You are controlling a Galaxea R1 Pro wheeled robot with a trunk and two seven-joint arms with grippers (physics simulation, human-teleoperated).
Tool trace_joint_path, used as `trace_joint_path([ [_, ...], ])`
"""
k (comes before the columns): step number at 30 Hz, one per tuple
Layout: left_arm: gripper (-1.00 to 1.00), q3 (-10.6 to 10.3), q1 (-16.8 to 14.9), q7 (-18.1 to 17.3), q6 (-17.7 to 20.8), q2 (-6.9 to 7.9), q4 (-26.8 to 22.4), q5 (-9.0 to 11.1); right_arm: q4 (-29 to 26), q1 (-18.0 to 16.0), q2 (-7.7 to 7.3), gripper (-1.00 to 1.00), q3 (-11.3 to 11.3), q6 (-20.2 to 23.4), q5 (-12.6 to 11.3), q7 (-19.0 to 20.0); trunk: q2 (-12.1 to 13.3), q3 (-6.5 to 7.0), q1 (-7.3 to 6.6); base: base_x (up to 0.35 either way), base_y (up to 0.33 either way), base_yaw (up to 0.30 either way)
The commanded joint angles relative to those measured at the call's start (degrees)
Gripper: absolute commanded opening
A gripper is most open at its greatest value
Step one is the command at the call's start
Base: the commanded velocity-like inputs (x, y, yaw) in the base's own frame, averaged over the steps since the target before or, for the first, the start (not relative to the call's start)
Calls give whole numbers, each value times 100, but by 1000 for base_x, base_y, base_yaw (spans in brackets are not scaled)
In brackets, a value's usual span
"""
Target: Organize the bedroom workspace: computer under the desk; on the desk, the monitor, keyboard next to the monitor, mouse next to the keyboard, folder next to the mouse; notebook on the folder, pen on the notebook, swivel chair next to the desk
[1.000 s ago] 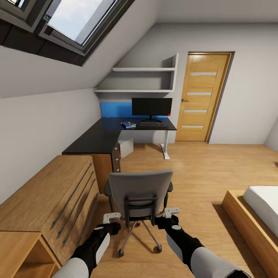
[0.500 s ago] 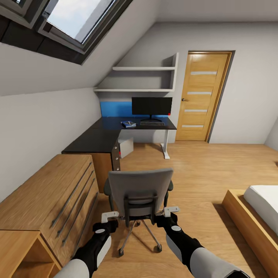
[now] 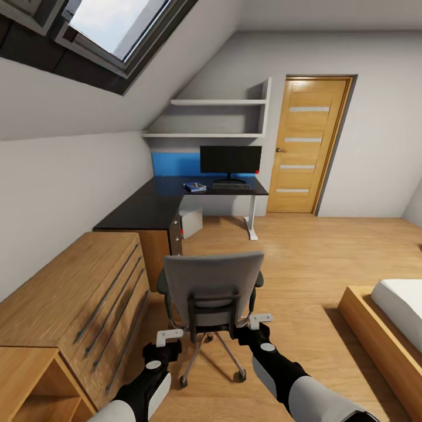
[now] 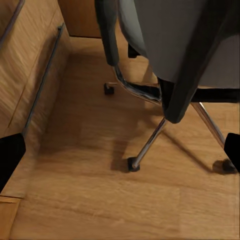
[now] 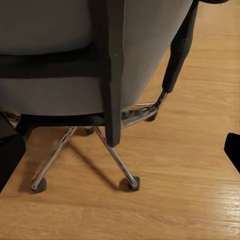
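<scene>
The grey swivel chair [image 3: 212,285] stands with its back to me on the wooden floor, its seat hidden behind the backrest. My left gripper [image 3: 169,336] and right gripper [image 3: 260,320] hang open on either side of the chair's back, just behind it. In the wrist views, the left gripper [image 4: 120,152] and right gripper [image 5: 120,150] look past wide-spread fingertips at the chair's legs [image 4: 150,142]. Far off, the black desk [image 3: 158,205] carries the monitor [image 3: 230,161], a keyboard [image 3: 230,187] and a blue flat stack [image 3: 195,188]. The computer [image 3: 191,223] sits under the desk.
A long wooden dresser [image 3: 76,299] runs along the left wall, close to the chair. A bed with a wooden frame [image 3: 375,328] lies at the right. A wooden door [image 3: 305,146] stands beyond the desk, and wall shelves [image 3: 217,120] hang above it.
The view has crept forward slightly. The chair sits a little higher in the picture, and my left gripper has dropped back a bit. The right gripper keeps its place beside the chair.
</scene>
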Motion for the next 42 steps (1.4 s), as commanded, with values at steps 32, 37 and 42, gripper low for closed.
trace_joint_path([
  [32,100,-5,-5,42,-26,0,-10,154,19,-6,2,100,55,-218,-31,-25,-1289,-581,704,-8,42,-104],
  [37,100,-13,-5,42,-26,0,-10,154,118,-6,9,100,66,-258,-25,-25,-1489,-671,813,0,0,0],
  [42,100,-13,-5,42,-26,0,-3,154,178,-6,11,100,71,-423,-22,-25,-1690,-761,923,0,0,0],
])
